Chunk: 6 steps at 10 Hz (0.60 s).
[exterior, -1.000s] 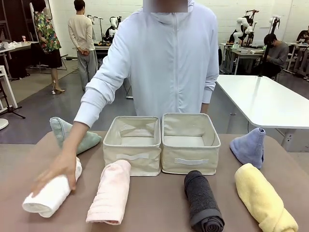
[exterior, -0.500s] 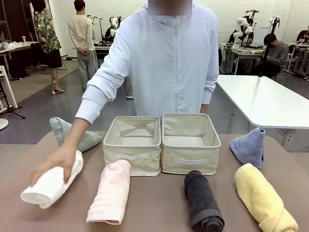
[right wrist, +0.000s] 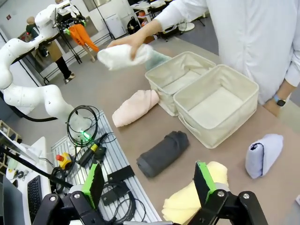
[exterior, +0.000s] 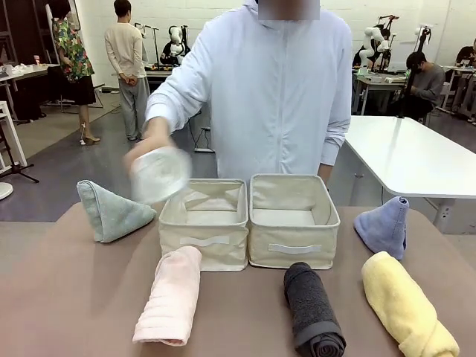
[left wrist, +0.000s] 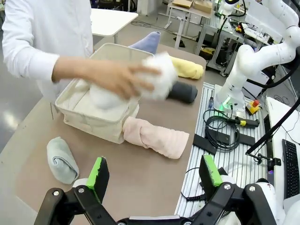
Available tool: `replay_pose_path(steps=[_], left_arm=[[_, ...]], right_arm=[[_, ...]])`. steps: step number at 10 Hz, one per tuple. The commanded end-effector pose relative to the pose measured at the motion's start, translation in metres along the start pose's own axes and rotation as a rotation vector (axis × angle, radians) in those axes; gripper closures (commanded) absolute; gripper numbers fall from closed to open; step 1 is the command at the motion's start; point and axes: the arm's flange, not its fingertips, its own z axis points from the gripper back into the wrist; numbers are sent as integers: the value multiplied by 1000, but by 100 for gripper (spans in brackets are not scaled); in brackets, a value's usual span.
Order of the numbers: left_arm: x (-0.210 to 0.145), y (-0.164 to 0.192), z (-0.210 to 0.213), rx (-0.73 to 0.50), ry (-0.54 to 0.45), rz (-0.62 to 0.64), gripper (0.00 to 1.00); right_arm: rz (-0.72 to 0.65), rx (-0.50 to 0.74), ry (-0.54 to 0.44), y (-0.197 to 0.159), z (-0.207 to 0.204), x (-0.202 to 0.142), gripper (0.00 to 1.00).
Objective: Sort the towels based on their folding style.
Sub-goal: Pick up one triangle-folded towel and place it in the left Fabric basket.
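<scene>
Six towels are on view. Four are rolled into cylinders: one white towel [exterior: 158, 172], one pale pink towel [exterior: 169, 296], one dark grey towel [exterior: 312, 309] and one yellow towel [exterior: 405, 303]. Two are folded into cones: one sage-green towel [exterior: 111, 212] and one periwinkle-blue towel [exterior: 384, 225]. There are two beige fabric bins, a left bin [exterior: 201, 230] and a right bin [exterior: 291, 234].

**Soft cloth, matt table**

Pink towel [left wrist: 154, 138] just ahead of left pincer [left wrist: 153, 164]: fluffy looped terry. Bins [right wrist: 211, 131] beyond right pincer [right wrist: 148, 168]: coarse beige canvas, matt. Table [exterior: 74, 297]: smooth, matt brown. Pads [left wrist: 96, 172]: green, matt.
</scene>
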Motion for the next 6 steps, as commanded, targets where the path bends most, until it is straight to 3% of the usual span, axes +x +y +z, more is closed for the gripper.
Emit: replay_pose_path(steps=[1, 2, 3, 6], left_arm=[[-4, 26, -9, 46, 27, 127, 0], [-2, 52, -25, 27, 84, 236, 0], [-1, 76, -47, 105, 189, 315, 0], [-4, 122, -128, 304, 578, 465, 0]], right_arm=[[18, 19, -23, -1, 1, 4, 0], [18, 19, -23, -1, 1, 4, 0], [18, 19, -23, -1, 1, 4, 0], [18, 19, -23, -1, 1, 4, 0]])
